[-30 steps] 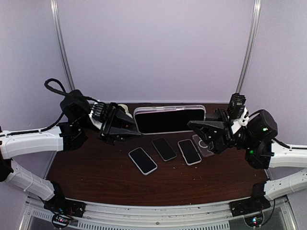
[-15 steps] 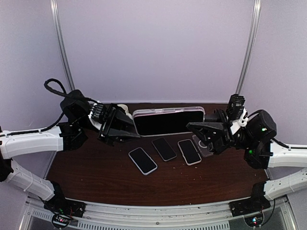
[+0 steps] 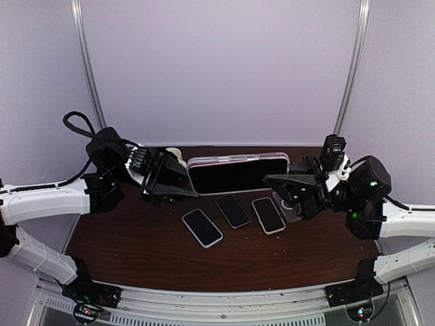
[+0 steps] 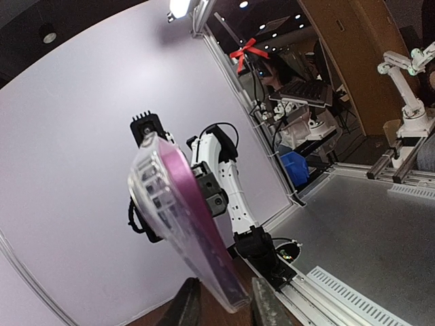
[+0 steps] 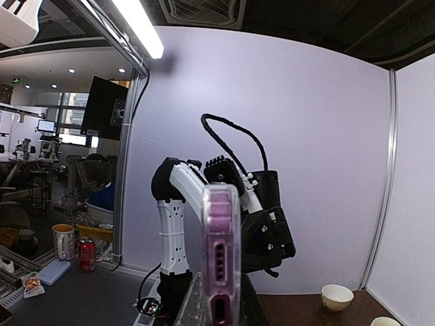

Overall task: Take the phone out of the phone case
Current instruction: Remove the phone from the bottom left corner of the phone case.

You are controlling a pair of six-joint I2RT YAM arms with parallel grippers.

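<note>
Left arm (image 3: pixel 47 200) extended in from the left, forearm roughly level, wrist turned so the left hand (image 3: pixel 192 190) pointed right. Its fingers (image 4: pixel 189 307) stood on either side of one end of the cased phone (image 3: pixel 238 171), open around it with a gap to spare.

Right arm (image 3: pixel 408 221) mirrored it from the right, elbow low, right hand (image 3: pixel 270 179) pointing left. Its fingers (image 5: pixel 190 302) were clamped tight on the phone's other end.

Both hands were aloft, about level, facing each other.
</note>
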